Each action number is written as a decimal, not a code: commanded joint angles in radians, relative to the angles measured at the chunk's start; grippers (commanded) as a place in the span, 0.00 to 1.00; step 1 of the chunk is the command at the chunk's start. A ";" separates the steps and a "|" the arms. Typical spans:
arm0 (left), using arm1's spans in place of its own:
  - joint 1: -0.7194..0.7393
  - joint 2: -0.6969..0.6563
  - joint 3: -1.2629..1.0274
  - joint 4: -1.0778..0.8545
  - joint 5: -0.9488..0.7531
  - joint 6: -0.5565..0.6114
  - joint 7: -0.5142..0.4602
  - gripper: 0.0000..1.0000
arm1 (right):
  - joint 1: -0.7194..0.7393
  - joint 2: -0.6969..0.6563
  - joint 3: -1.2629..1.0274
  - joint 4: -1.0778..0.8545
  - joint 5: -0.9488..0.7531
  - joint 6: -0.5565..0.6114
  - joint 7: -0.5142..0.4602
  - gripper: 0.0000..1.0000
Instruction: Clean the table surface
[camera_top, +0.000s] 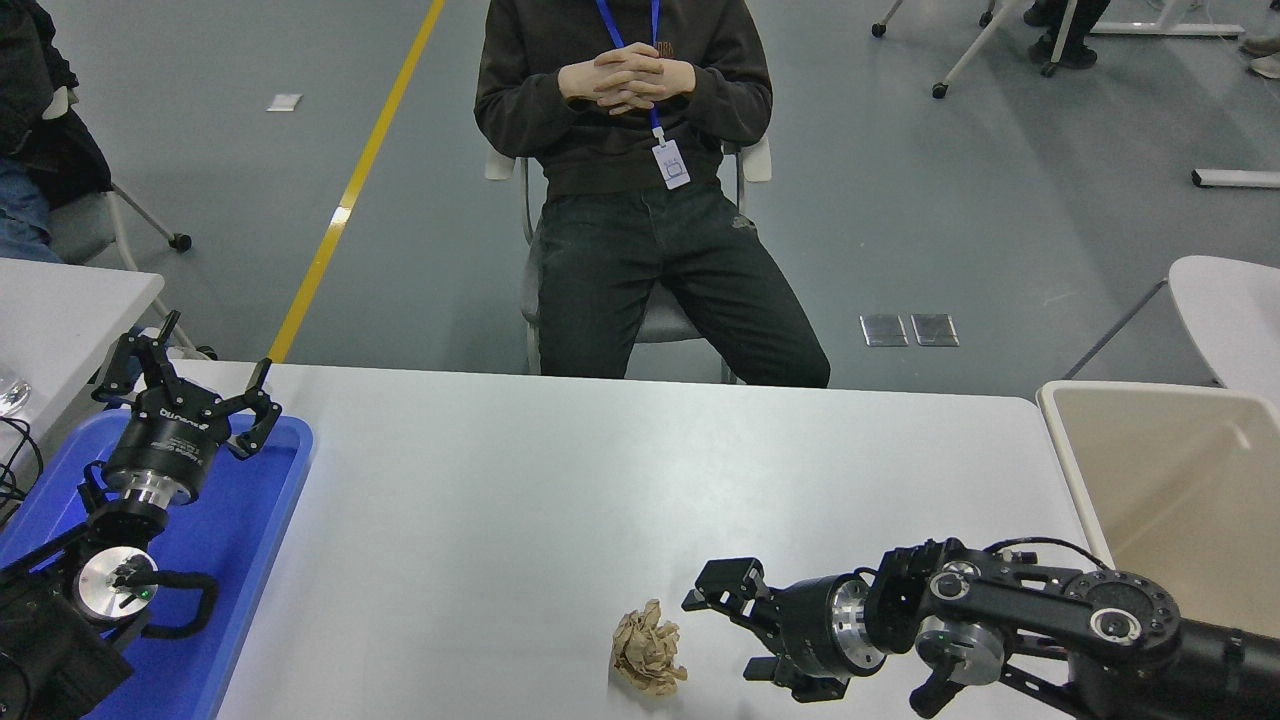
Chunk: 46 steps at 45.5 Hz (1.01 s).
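The table surface (560, 480) is a wide light grey-white top. A crumpled brown paper ball (648, 650) lies on it near the front edge. My right gripper (722, 630) is open, pointing left, its fingertips a short gap to the right of the paper ball and not touching it. My left gripper (183, 378) is open and parked over the blue tray (255, 520) at the lower left.
A beige plastic bin (1160, 480) stands at the table's right end. A person (640, 180) sits on a chair just beyond the far edge, hands clasped. Another white table (60, 310) is at the far left.
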 joint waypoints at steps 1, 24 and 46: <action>0.000 0.000 0.000 0.001 0.000 -0.001 0.000 1.00 | 0.036 0.080 -0.010 -0.066 0.044 -0.034 -0.005 1.00; 0.000 0.000 0.000 -0.001 0.000 -0.001 0.000 1.00 | 0.116 0.169 -0.119 -0.107 0.127 -0.160 -0.214 1.00; 0.000 0.000 0.000 -0.001 0.000 -0.001 0.000 1.00 | 0.194 0.290 -0.102 -0.070 0.152 -0.179 -0.288 1.00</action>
